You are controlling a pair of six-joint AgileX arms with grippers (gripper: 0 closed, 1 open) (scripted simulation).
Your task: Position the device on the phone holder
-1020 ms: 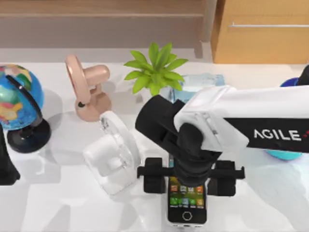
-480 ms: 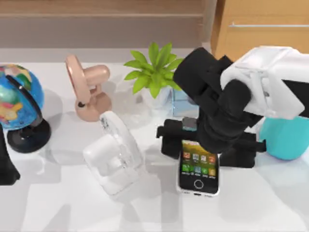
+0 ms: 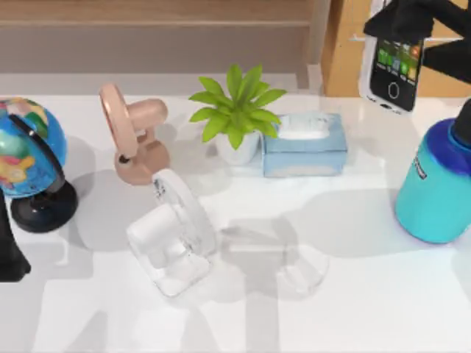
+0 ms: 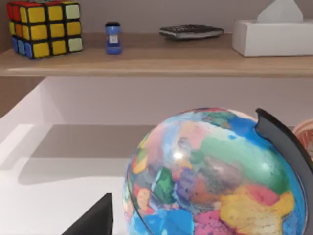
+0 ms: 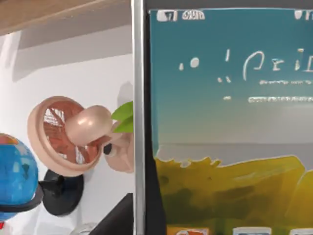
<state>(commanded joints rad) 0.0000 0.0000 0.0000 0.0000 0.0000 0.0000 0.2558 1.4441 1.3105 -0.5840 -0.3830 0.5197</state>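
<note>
Since a second ago the right gripper has carried the device up and away to the top view's upper right corner, leaving empty the clear phone holder in the middle of the table where it stood. A light blue tissue box stands beside the green plant in its white pot, with a white tissue poking out of its top slot. A teal bottle with a darker blue cap stands near the table's right edge. The device hangs with its long axis roughly up and down in the top view, home button at the lower end, lit screen facing the camera. Its upper end disappears into the dark gripper, whose jaws are clamped on it; the lower part hangs free beneath them. From the right wrist view the screen sits close up, with the pink fan and a blue edge of the globe beyond its silver edge. The left gripper sits parked at the table's left edge by the globe; I cannot tell whether its jaws are apart or together.
</note>
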